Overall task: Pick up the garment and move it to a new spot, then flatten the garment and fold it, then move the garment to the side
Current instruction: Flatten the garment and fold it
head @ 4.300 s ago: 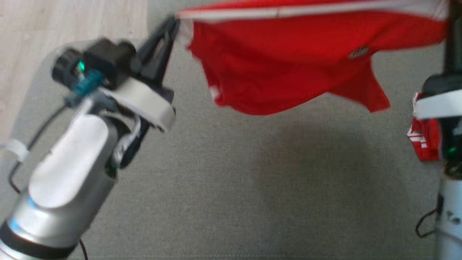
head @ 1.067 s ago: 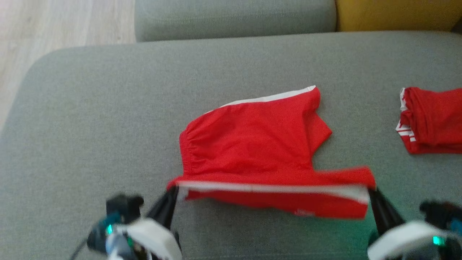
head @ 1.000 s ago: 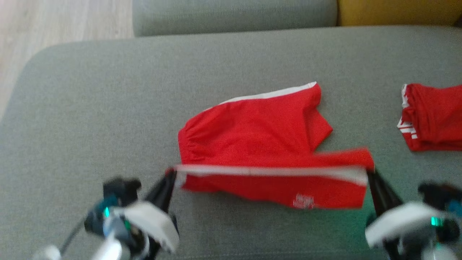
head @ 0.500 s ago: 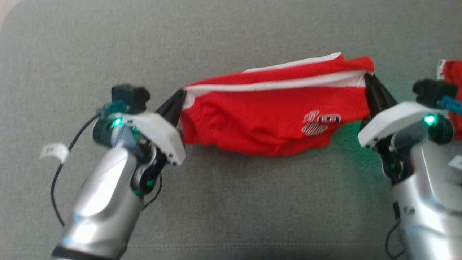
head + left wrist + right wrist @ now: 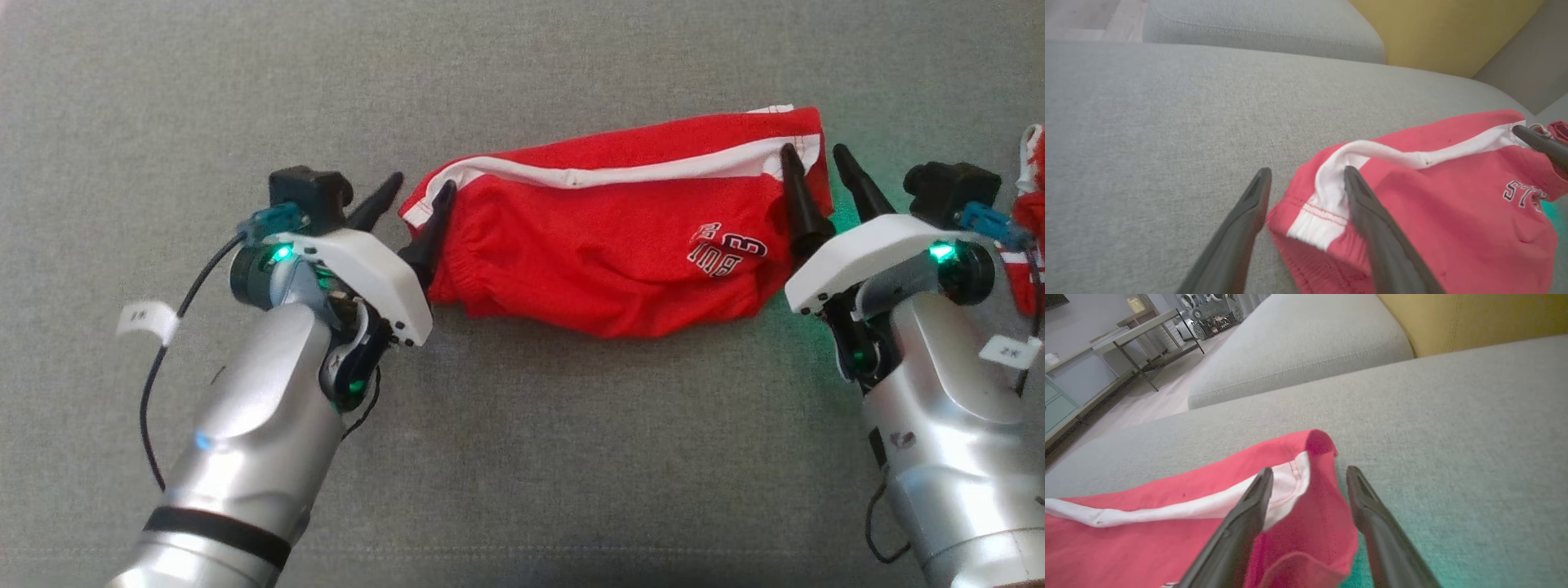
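One garment (image 5: 604, 245), spanning left pincer (image 5: 423, 181), right pincer (image 5: 811, 149)

- Head cam looks nearly straight down on the couch (image 5: 522, 457) from fairly close; left arm (image 5: 245, 441) comes in lower left, right arm (image 5: 947, 441) lower right, shorts (image 5: 604, 245) across the middle.
- Left wrist cam sits low, right up against one end of the shorts, looking along its fingers (image 5: 1237, 237) over the couch to a yellow cushion (image 5: 1445, 32), upper right.
- Right wrist cam: same deal at the other end, cushion upper right, room upper left.
- All three share the shorts and couch.
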### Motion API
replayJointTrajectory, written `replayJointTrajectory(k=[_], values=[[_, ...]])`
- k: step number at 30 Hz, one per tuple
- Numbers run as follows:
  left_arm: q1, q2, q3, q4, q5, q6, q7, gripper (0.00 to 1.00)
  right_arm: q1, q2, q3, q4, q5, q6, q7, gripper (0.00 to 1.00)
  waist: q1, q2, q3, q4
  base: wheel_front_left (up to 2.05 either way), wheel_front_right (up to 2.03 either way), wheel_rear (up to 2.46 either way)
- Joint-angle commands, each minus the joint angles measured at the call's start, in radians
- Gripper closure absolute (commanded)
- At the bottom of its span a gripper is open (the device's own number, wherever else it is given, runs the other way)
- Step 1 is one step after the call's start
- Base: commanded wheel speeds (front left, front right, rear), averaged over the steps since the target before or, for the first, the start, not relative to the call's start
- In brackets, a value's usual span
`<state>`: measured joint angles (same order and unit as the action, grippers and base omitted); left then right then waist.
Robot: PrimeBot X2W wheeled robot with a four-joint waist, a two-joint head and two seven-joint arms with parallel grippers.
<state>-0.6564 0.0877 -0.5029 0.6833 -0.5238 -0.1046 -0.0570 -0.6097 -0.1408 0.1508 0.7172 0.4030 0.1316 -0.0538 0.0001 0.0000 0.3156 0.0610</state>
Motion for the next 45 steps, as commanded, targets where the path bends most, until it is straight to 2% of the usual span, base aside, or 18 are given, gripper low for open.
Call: replayJointTrajectory(k=[1, 4, 9, 13, 17, 22, 31, 45], values=[[-0.013, 0.021, 0.037, -0.024, -0.004, 0.007, -0.043, 0.0, -0.016, -0.007, 0.034, -0.032, 0.003, -0.001, -0.041, 0.0, -0.0001, 0.0, -0.013, -0.002, 0.0, 0.0, 0.0], [0.029, 0.023, 0.054, -0.04, 0.0, 0.039, -0.117, 0.0, 0.012, -0.015, 0.052, -0.059, -0.006, -0.001, -0.108, 0.0, -0.0001, 0.0, -0.031, -0.004, 0.0, 0.0, 0.0], [0.118, 0.036, 0.109, -0.143, 0.023, 0.129, -0.194, 0.0, 0.083, -0.026, 0.039, -0.149, -0.065, -0.001, -0.17, 0.0, -0.0001, 0.0, -0.059, -0.007, 0.0, 0.0, 0.0], [0.209, 0.046, 0.183, -0.307, 0.07, 0.205, -0.204, 0.0, 0.158, -0.016, 0.004, -0.243, -0.115, -0.001, -0.177, 0.0, -0.0001, 0.0, -0.082, -0.011, 0.0, 0.0, 0.0], [0.346, 0.06, 0.251, -0.49, 0.153, 0.25, -0.204, 0.0, 0.263, 0.016, -0.044, -0.386, -0.182, -0.001, -0.148, 0.0, -0.0001, 0.0, -0.107, -0.017, 0.0, 0.0, 0.0], [0.46, 0.074, 0.272, -0.566, 0.208, 0.26, -0.205, 0.0, 0.391, 0.043, -0.093, -0.534, -0.228, -0.001, -0.079, 0.0, -0.0001, 0.0, -0.138, -0.019, 0.0, 0.0, 0.0], [0.546, 0.092, 0.254, -0.564, 0.24, 0.25, -0.205, 0.0, 0.539, 0.073, -0.13, -0.719, -0.255, -0.001, 0.014, 0.0, -0.0001, 0.0, -0.163, -0.029, 0.0, 0.0, 0.0], [0.55, 0.093, 0.242, -0.539, 0.231, 0.25, -0.205, 0.0, 0.584, 0.087, -0.139, -0.785, -0.263, -0.001, 0.067, 0.0, -0.0001, 0.0, -0.178, -0.031, 0.0, 0.0, 0.0]])
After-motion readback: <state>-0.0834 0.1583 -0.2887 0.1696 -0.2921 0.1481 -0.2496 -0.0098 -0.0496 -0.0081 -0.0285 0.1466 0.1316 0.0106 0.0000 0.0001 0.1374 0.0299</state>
